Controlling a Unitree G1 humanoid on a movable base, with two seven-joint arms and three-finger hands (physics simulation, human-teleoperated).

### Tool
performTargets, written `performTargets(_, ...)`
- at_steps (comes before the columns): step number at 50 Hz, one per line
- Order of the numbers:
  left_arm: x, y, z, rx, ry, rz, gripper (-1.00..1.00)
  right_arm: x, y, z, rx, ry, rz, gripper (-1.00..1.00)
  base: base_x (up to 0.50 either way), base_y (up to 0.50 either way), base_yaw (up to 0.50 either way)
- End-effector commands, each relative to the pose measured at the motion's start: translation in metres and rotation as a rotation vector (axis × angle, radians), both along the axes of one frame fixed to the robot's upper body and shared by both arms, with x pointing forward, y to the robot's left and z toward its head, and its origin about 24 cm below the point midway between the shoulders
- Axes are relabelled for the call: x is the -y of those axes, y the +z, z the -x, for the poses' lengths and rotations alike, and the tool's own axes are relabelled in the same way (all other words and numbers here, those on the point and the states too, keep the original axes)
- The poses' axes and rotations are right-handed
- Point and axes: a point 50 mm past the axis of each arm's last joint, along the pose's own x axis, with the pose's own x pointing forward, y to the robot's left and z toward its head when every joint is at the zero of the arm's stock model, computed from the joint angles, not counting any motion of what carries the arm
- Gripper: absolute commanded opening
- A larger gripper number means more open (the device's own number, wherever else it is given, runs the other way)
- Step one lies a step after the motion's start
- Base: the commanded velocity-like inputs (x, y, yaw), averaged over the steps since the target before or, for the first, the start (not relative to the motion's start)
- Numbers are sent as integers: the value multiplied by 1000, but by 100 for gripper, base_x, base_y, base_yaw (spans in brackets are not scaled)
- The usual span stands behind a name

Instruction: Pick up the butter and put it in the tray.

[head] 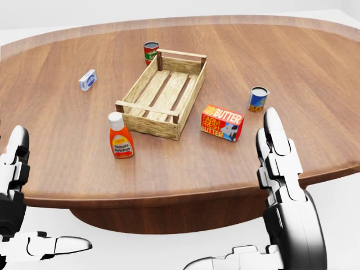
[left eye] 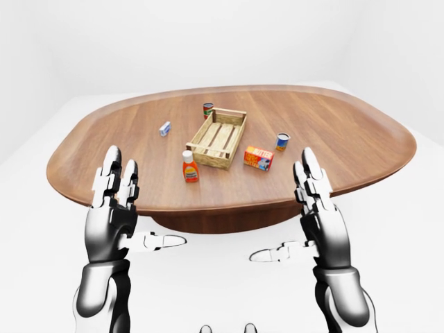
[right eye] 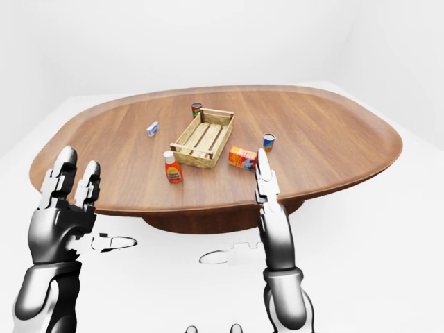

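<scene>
My right hand and left hand hang wide, empty. The butter lies just right of the tray; reaching carelessly, I might knock the can beyond it.

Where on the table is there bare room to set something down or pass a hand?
The table is bare right of the blue can, and at head-view left below the small box. The tray itself is empty. It is crowded around the tray: red can above, ketchup lower left, butter to its right.
</scene>
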Motion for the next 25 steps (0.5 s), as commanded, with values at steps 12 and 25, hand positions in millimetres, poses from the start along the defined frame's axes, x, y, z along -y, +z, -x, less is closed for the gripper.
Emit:
performTargets(12,0,1,1,5,-7,5,100,-3,3,-1,23,-13,44,100,-3,1,-18)
performTargets(25,0,2,2,10,-13,6,100,-9,0,3,7,43,93,100,33,-6,0)
